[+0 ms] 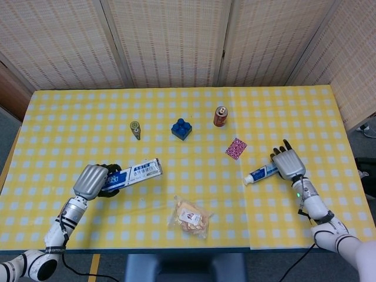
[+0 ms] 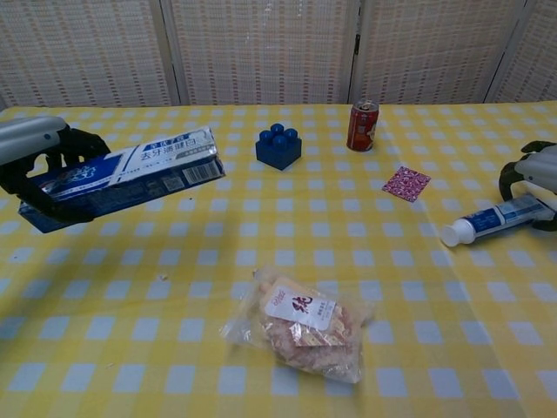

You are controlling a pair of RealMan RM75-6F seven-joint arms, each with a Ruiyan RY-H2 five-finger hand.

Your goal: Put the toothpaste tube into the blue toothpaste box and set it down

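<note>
My left hand [image 1: 93, 181] grips the near end of the blue toothpaste box [image 1: 134, 174] and holds it lifted above the table, its far end pointing right. In the chest view the left hand [image 2: 36, 155] shows at the left edge, the box [image 2: 130, 175] tilted up to the right. The white and blue toothpaste tube [image 1: 262, 173] lies flat on the table, cap to the left. My right hand [image 1: 287, 164] is down at the tube's tail. In the chest view the right hand [image 2: 532, 177] arches its fingers on both sides of the tube [image 2: 494, 221]; no firm grip shows.
A blue building block [image 1: 181, 128], a red can [image 1: 220, 116] and a small green object [image 1: 135, 128] stand toward the back. A pink patterned square [image 1: 236, 148] lies near the tube. A bagged snack [image 1: 190, 217] sits at the front middle of the yellow checked table [image 1: 70, 117].
</note>
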